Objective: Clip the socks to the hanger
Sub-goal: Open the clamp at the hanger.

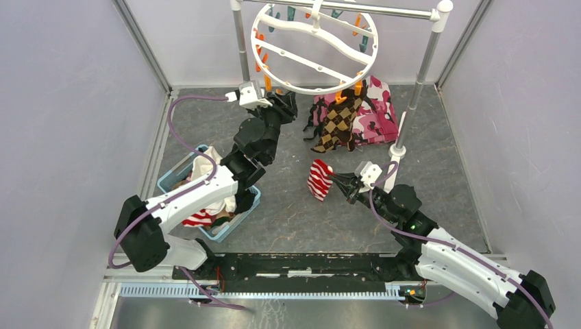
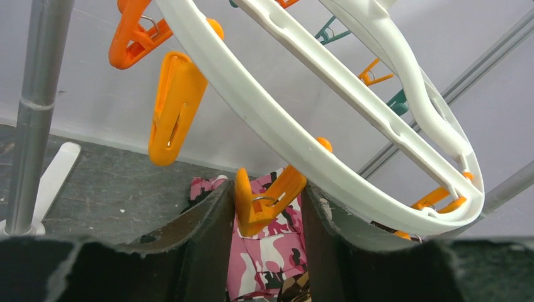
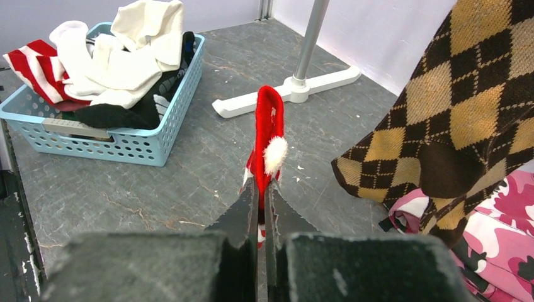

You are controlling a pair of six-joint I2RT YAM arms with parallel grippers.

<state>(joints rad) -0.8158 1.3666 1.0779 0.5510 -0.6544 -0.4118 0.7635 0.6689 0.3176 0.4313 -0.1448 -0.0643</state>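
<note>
Top external view showing the hanger (image 1: 310,63) hanging tilted from the rail (image 1: 356,8) at the far side of the table (image 1: 288,212), with orange and teal pegs spaced around its rim. Dangling from an orange peg (image 1: 357,88) on the near rim, an argyle sock (image 1: 340,116), hanging in front of the camouflage cloth (image 1: 380,120) that is lying beside the right pole (image 1: 420,75). Reaching up to the near left part of the rim with the left claw (image 1: 275,92). Seen from the left wrist view, holding that claw (image 2: 267,211) apart, the fingers (image 2: 208,233) flanking a second orange peg (image 2: 267,198) hanging under the white rim (image 2: 302,148). Sitting just beside the two handles of that peg, though touching them or not cannot be told. Hanging further left, clear of the fingers, a third orange peg (image 2: 173,107). Holding the right claw (image 1: 337,179) over the middle of the table, clamping a red-and-white striped sock (image 1: 320,179), well apart from the hanger. Seen from the right wrist view, pinching that sock (image 3: 269,126) between fingers pressed nearly together, its red end standing up past the tips. Lying piled in the blue basket (image 1: 241,216) beside the left arm, more socks (image 3: 126,63), white ones on top and a striped one draping over the rim.
</note>
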